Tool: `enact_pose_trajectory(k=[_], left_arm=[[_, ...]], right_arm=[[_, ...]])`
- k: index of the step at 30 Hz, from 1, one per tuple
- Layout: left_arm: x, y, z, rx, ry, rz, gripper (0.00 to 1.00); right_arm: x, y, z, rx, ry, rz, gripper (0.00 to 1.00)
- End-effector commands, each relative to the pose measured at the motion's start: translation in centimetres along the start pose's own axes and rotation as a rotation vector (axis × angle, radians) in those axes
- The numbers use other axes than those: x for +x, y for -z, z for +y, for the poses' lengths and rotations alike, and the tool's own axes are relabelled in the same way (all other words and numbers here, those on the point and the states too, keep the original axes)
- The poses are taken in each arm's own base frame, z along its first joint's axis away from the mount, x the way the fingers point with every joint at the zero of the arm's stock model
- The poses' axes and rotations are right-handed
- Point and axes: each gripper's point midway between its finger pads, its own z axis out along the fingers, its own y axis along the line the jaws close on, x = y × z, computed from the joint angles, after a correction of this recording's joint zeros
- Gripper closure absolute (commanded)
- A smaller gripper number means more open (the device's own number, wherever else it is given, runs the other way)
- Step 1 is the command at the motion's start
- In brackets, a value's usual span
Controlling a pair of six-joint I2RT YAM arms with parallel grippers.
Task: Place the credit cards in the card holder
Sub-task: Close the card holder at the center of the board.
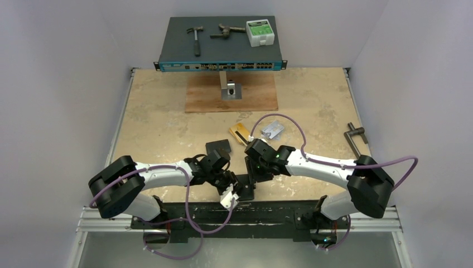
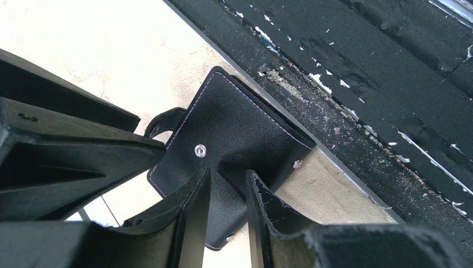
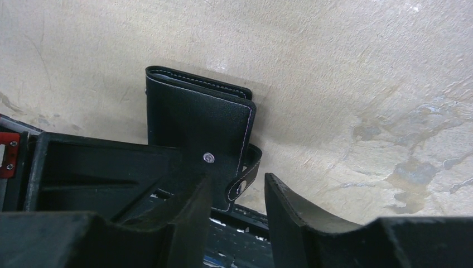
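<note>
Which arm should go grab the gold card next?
Probably right. The right jaws are only partly open and the gold card lies nearer them; the left jaws are pinching the card holder.

Top view sits high above the near side, looking down and forward over the whole counter [image 1: 167,123], far off. Left wrist camera rides just behind the left tool [image 2: 227,174], very close, facing the counter's near edge. Right wrist camera sits behind the right tool [image 3: 237,180], equally close, facing bare counter. All three share the card holder [image 2: 240,123]; each wrist view catches the other tool.
</note>
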Motion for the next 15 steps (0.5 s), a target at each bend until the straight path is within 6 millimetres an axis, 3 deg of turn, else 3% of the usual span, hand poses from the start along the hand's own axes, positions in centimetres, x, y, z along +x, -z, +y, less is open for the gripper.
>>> enact_pose_trajectory(k=[1,4,15], left_arm=[[0.44,0.18,-0.36,-0.003,0.022,0.02,0.71],[0.46,0.16,-0.46,-0.001,0.023,0.021,0.71],[0.58,0.2,-0.42,-0.002,0.02,0.027,0.71]], right_arm=[[-0.15,0.05,0.26,-0.011,0.011,-0.014,0.67],[-0.34,0.37,0.14,-0.008,0.001,-0.03,0.79],[-0.02,0.81,-0.13,-0.012,-0.021,-0.037,1.0]])
